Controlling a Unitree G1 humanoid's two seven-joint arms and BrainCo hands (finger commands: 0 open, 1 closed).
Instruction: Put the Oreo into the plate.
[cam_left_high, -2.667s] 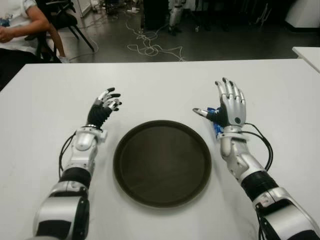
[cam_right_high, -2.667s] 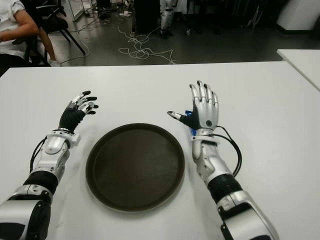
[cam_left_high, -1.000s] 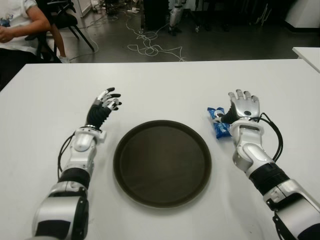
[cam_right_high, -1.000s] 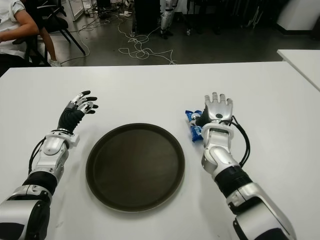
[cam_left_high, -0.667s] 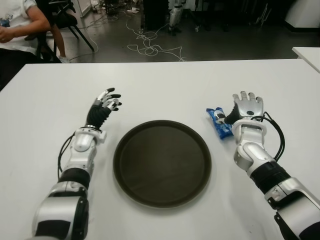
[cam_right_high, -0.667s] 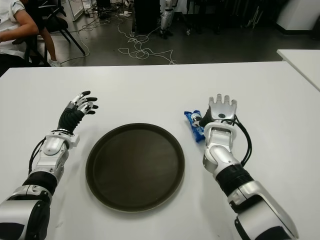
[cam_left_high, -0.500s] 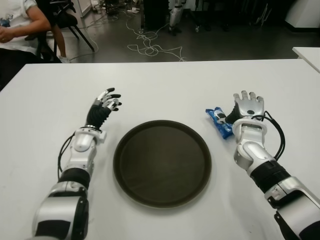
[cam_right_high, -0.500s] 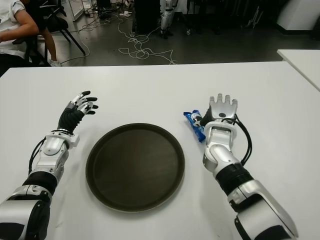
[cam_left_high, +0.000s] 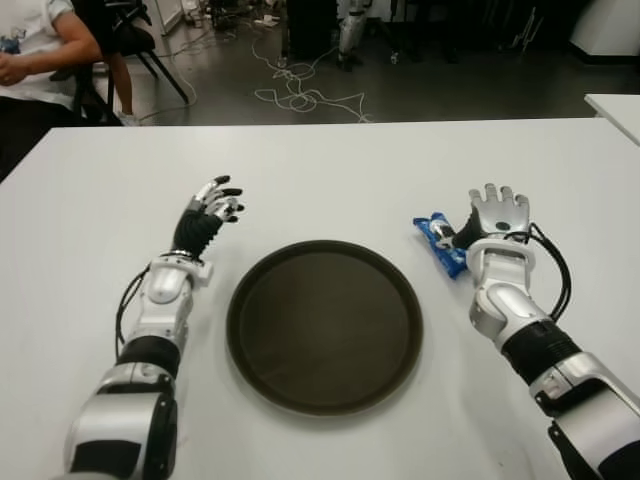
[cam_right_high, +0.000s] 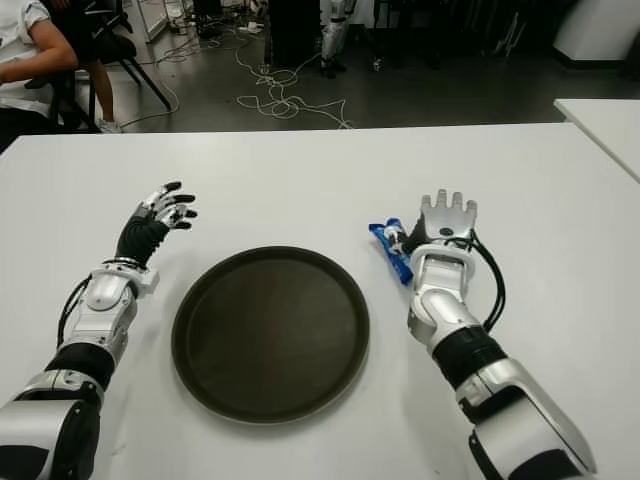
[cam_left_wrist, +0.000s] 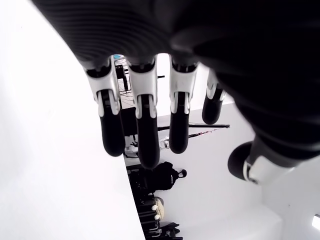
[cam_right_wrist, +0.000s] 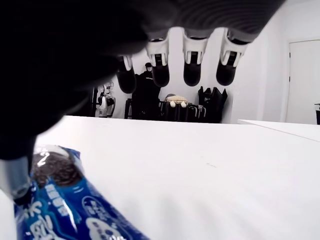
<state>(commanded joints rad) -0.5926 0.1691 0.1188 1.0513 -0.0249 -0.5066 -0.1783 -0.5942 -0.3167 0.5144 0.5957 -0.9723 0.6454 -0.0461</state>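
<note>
Oreo pack (cam_left_high: 441, 243) on counter (cam_left_high: 330, 170), just outside plate (cam_left_high: 323, 325) rim.
Right hand (cam_left_high: 492, 222) spread beside it, thumb touching; left hand (cam_left_high: 206, 215) spread, holding nothing, left of plate.

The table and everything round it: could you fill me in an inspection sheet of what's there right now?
Surface: white table, mostly bare.
Job's things: blue Oreo packet lying on the table, right of the dark round plate; nothing in the plate.
Clutter: nothing seen.
Hands: right hand beside the packet, fingers extended, thumb against it, not gripping; left hand left of the plate, fingers loosely spread, holding nothing.
Cables: black wires along the right forearm; loose cords on the floor.
Surroundings: seated person at far left; second white table.
</note>
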